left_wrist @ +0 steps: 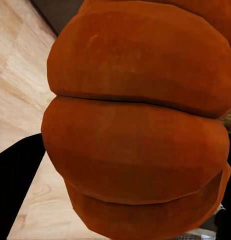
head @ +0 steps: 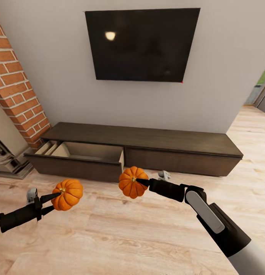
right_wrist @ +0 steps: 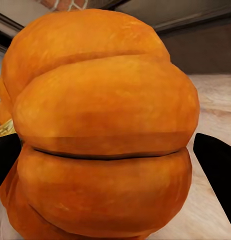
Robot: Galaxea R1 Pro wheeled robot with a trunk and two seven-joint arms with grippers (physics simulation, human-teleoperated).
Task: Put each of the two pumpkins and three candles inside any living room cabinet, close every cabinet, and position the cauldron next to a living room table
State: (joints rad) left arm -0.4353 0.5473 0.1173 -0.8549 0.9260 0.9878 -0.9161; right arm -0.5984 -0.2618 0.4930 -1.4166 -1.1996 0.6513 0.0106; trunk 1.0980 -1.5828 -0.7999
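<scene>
Pumpkins [head: 68, 194] [head: 132, 182] pinched in left, right fingers; cabinet [head: 147, 139] drawer [head: 80, 156] open, contents unclear.

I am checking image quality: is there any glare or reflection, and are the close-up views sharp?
Head view: a soft round glare spot on the dark TV screen; the cabinet looks sharp. Left wrist view: the left pumpkin is so close that it looks soft, with little texture. Right wrist view: the right pumpkin likewise, evenly lit.

open drawer [head: 90, 152]: mouth unobstructed from above | floor [head: 109, 229] before cabinet [head: 155, 141]: bare | brick pillar [head: 21, 95]: flanks left
</scene>
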